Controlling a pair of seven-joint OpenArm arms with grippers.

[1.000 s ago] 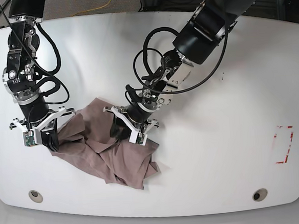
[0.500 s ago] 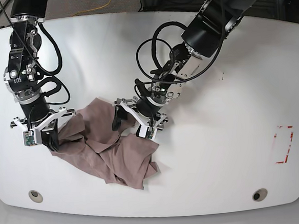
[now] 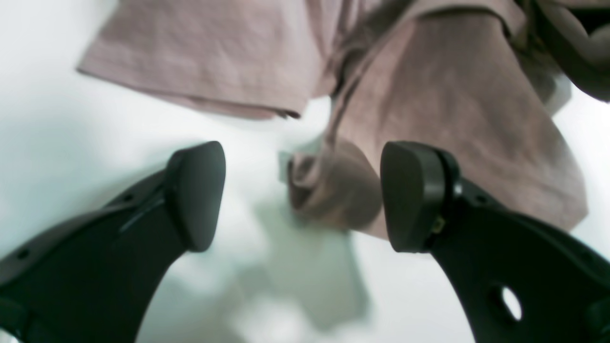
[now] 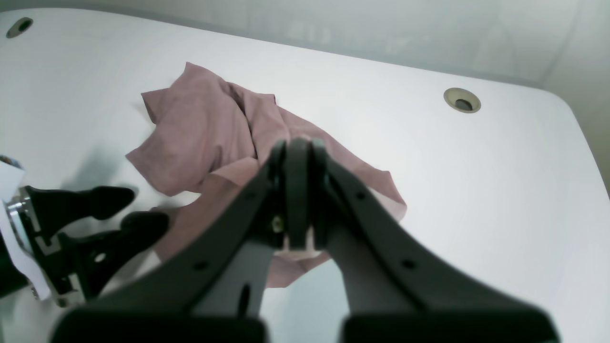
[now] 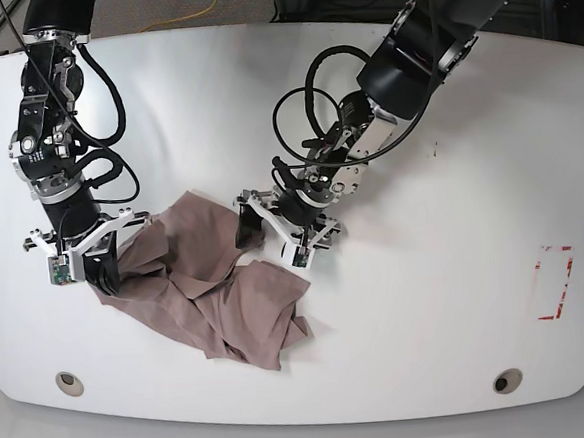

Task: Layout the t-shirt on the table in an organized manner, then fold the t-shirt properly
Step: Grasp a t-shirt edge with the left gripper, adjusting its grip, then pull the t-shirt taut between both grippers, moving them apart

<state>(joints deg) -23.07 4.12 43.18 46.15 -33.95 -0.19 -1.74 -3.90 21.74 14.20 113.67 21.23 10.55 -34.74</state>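
Note:
The mauve-brown t-shirt [image 5: 217, 289] lies crumpled on the white table [image 5: 429, 320], left of centre. My right gripper [image 5: 101, 277] is shut high above the shirt's left edge, and in the right wrist view its fingers [image 4: 295, 190] hold nothing. My left gripper [image 5: 271, 238] hangs open just above the shirt's upper right edge, holding nothing. In the left wrist view its pads [image 3: 195, 195] stand wide apart over a bunched fold of the t-shirt [image 3: 452, 95]. The left gripper [image 4: 109, 209] also shows open in the right wrist view.
A red tape rectangle [image 5: 555, 281] marks the table at the right. Two round grommet holes [image 5: 70, 383] [image 5: 508, 380] sit near the front edge. Black cables loop around both arms above the shirt.
My left gripper has opened, let go of the shirt and moved down and to the right. The right arm has stayed shut and barely moved.

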